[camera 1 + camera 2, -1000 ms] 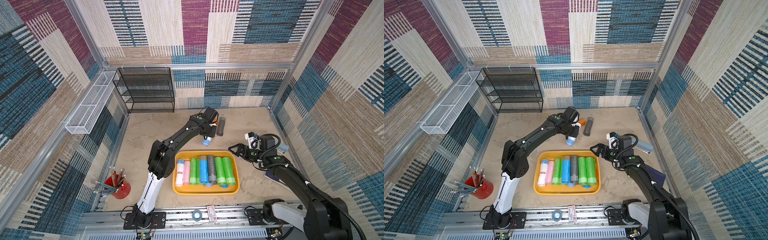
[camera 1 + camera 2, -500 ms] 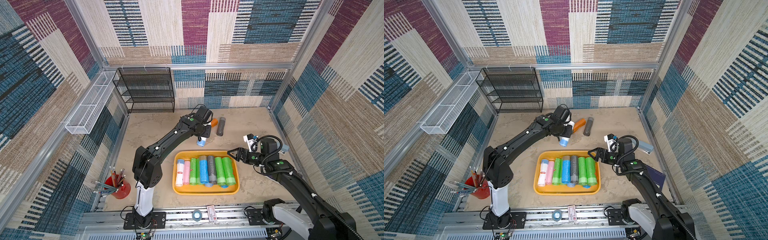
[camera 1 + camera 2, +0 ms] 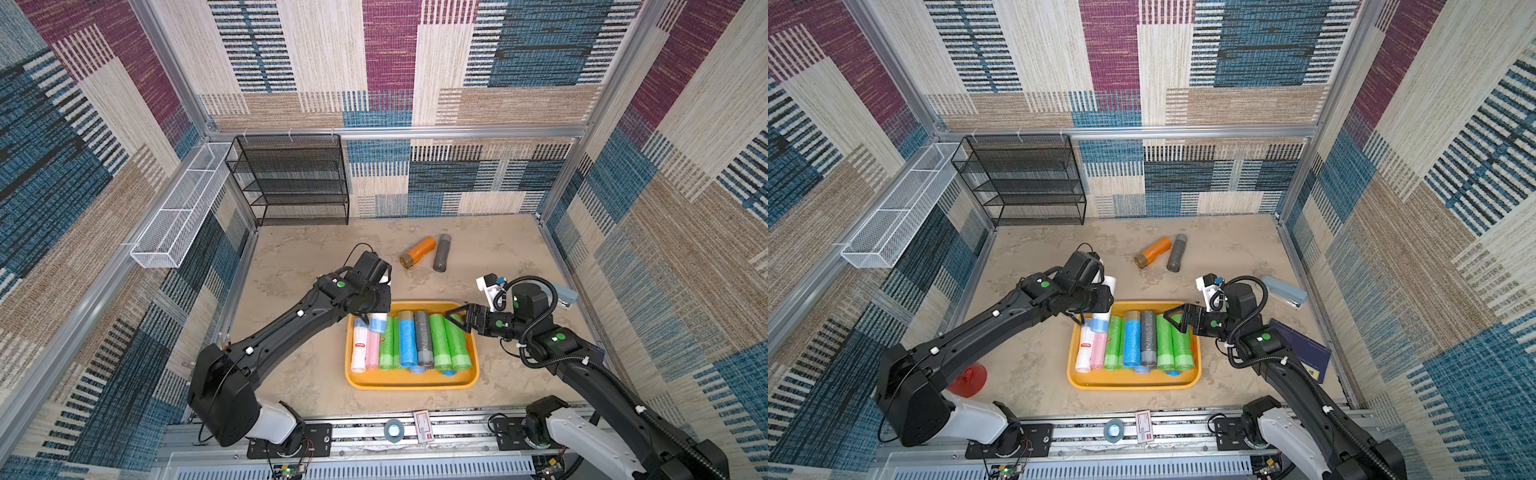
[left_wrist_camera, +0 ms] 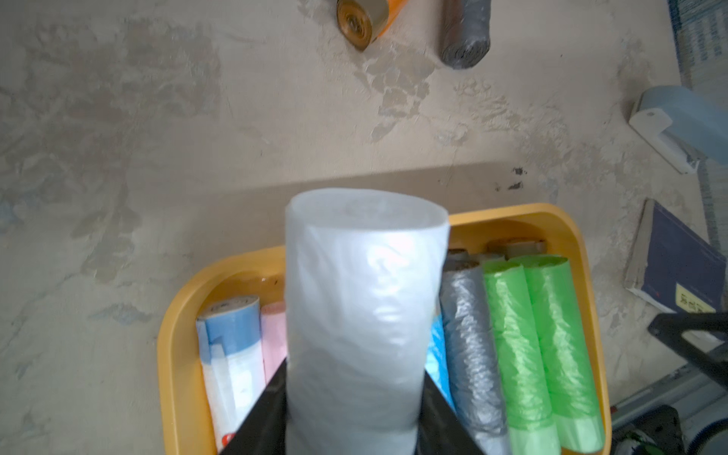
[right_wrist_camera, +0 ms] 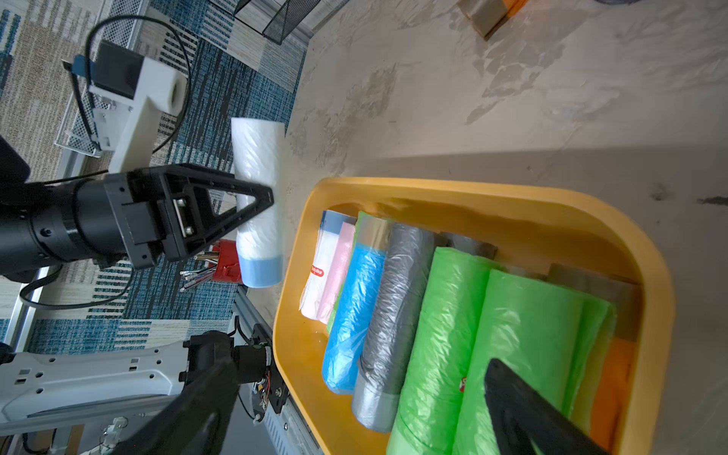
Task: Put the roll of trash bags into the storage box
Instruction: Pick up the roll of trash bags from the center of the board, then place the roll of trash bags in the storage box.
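**White roll (image 5: 258,157) held over the yellow-orange storage box (image 3: 411,383)**

Beige and stone-patterned, the bench (image 3: 316,382) is shown in both top views. At its far left corner a black mesh rack (image 3: 299,183) is stood, and a white wire basket (image 3: 178,220) is hung on the left wall. The storage box is set near the middle of the near edge. Seven rolls (image 3: 424,338) are laid in it side by side: white, pink, green, blue, grey and two green. Further roll ends are glimpsed beneath them. At the right edge a dark blue notebook (image 3: 1304,353) is laid, and farther along that edge a pale blue stapler (image 3: 1283,291). A red cup (image 3: 971,378) is half hidden behind the left arm (image 3: 976,332), near the left edge.

The left gripper (image 5: 260,199) is clamped across the white roll's middle, one finger to each side, as is seen in the left wrist view. The roll, white with a pale blue end, is held tilted in the air over the box's far left corner, blue end lowest. It is not yet laid in the box. The right gripper (image 3: 455,322) is spread wide and empty, and is hung over the green rolls at the box's right side. Toward the far edge an orange roll (image 3: 417,252) and a grey roll (image 3: 441,252) are laid just beside each other on the bare bench.
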`<action>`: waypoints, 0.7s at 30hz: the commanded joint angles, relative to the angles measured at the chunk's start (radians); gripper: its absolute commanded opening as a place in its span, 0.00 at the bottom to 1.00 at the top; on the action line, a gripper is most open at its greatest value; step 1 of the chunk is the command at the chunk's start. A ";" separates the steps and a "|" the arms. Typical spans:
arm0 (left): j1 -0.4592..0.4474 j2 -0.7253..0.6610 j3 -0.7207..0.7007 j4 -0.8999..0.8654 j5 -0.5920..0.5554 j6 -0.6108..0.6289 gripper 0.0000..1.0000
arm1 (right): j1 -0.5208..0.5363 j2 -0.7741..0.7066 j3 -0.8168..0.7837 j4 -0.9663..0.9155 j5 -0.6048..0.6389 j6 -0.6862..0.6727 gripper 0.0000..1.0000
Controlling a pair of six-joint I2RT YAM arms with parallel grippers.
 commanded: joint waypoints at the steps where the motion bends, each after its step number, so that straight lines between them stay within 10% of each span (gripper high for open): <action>1: 0.001 -0.063 -0.087 0.049 0.028 -0.102 0.45 | 0.027 -0.009 -0.008 0.029 0.028 0.043 0.99; 21: -0.065 -0.043 -0.279 0.226 0.162 -0.271 0.44 | 0.249 -0.008 -0.066 0.150 0.108 0.184 0.99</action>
